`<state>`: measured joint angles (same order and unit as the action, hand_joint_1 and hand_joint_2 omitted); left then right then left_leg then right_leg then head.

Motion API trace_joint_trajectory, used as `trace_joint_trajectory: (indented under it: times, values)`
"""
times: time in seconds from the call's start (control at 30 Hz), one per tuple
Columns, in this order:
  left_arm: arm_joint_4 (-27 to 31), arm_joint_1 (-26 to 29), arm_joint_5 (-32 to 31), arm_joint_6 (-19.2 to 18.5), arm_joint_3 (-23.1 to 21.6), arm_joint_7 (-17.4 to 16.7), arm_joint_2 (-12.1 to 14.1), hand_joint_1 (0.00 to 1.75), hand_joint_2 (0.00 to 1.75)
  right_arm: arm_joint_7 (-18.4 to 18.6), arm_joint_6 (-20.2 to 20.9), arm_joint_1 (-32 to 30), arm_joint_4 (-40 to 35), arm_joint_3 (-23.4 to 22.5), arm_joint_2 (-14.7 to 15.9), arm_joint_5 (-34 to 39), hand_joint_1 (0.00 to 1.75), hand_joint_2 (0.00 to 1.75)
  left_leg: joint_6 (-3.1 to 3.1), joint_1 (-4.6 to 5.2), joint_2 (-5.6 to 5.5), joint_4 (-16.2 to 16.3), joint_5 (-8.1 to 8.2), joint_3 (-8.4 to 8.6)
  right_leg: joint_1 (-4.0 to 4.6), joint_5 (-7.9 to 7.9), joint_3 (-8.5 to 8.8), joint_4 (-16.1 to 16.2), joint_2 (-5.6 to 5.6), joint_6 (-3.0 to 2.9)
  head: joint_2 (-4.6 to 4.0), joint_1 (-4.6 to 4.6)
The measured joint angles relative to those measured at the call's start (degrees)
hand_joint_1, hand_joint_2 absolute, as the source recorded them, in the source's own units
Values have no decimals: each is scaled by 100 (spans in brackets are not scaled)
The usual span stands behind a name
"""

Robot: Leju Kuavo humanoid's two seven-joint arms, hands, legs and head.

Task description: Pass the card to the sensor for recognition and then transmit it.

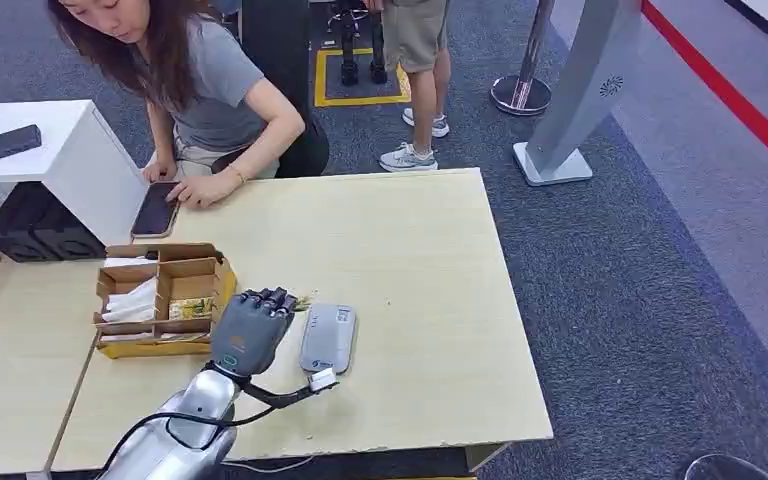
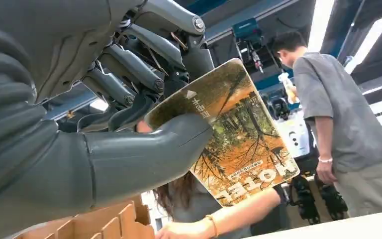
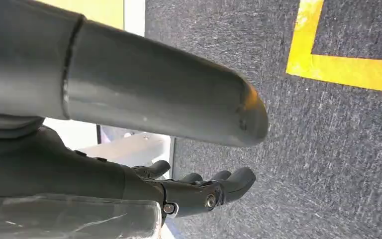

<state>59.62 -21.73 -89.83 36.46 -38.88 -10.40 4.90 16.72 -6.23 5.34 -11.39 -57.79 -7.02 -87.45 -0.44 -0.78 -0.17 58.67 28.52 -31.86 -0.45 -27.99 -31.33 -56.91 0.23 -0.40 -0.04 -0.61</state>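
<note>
Clearly the left hand pinches the "HOTEL" card; right hand empty, fingers apart.

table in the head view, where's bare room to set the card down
The table is bare right of the grey sensor out to its right edge, and behind it toward the far edge. It is crowded on the left: cardboard box, left hand holding the card, phone.

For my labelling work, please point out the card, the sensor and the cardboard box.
card (image 2: pixel 238 134), left wrist view, middle of its printed face.
sensor (image 1: pixel 328 338), head view, centre of its grey top.
cardboard box (image 1: pixel 222 282), head view, its right wall.
</note>
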Motion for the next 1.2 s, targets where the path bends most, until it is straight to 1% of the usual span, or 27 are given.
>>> trace_joint_trajectory:
  times: [0.3, 0.4, 0.67, 0.97, 1.1, 1.2]
  values:
    - [-502, -121, 20, -15, -39, 537, -314, 175, 175, 20, -11, 3, 0, 11, 2, -7, 0, 0, 0, 0, -1, 0, 0, 0, 0, 0, 1, 0, 0, 0, 0, -2]
    - [-629, -126, 7, -33, -39, 631, -389, 175, 175, 20, -20, 2, 0, 11, 9, -2, 0, 0, 0, 0, 0, 1, 0, 0, 0, 0, 0, 0, 0, 0, 0, 0]
    - [-841, -128, 4, -33, -50, 638, -479, 175, 175, 2, -24, 3, -2, 11, 17, -2, 0, 0, 0, -1, 0, 0, 0, 0, 0, 0, 0, 0, 0, 0, 0, -2]
    - [-997, -160, 4, -90, -116, 612, -485, 175, 175, 4, -35, 2, -2, 11, 22, -2, 0, 0, 0, 0, 0, 1, 0, 0, 0, 0, 0, 0, 0, 0, 0, -2]
    - [-1110, -209, 4, -184, -192, 529, -483, 175, 175, 4, -41, 3, -2, 11, 28, -2, 0, 0, 0, 0, 0, 1, 0, 0, 0, 0, 0, 0, 0, 0, 0, 0]
    - [-1213, -253, 72, -310, -201, 570, -487, 175, 175, -2, -63, 2, -2, 11, 37, 0, 0, 0, 0, 0, 0, 1, 0, 0, 0, 0, 0, 0, 0, 0, 0, -2]
